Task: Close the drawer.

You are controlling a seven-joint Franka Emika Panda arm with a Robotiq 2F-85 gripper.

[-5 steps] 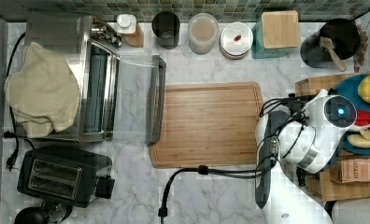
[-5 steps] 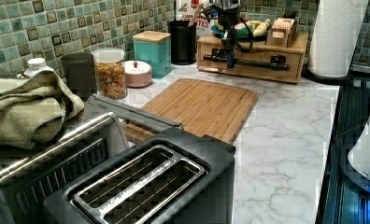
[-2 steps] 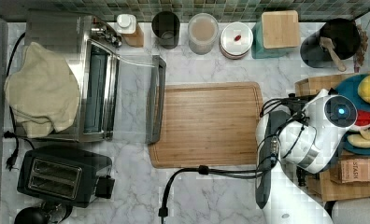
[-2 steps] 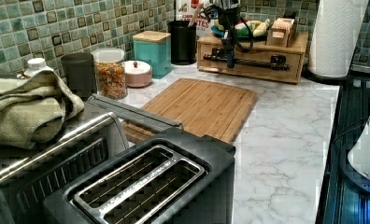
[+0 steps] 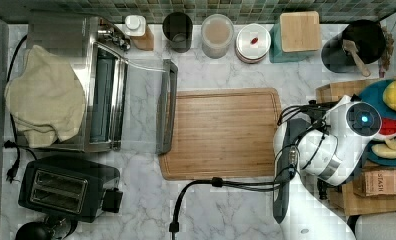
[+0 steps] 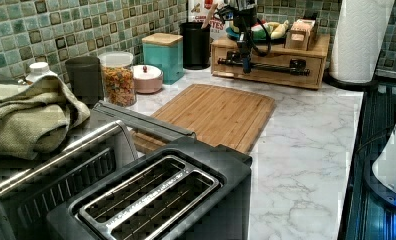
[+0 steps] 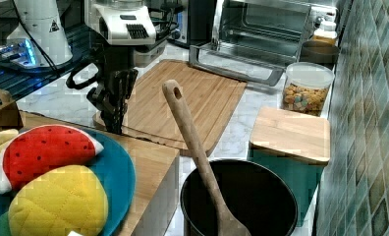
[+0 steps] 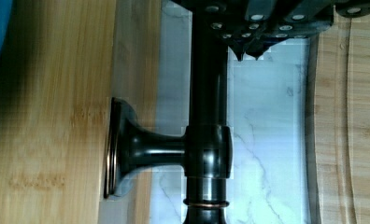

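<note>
The strip of marble counter (image 8: pixel 267 140) between the cutting board (image 5: pixel 221 132) and the wooden box (image 6: pixel 271 62) is narrow. The box's dark bar handle (image 8: pixel 206 140) runs along it, and the gripper (image 7: pixel 115 105) stands there against the handle. Over the cutting board the way is open. On the far side of the board, the toaster oven's lowered door (image 5: pixel 166 112) lies along its edge. Behind the board, jars (image 5: pixel 217 35) and a teal canister (image 5: pixel 296 35) line the tiled wall.
</note>
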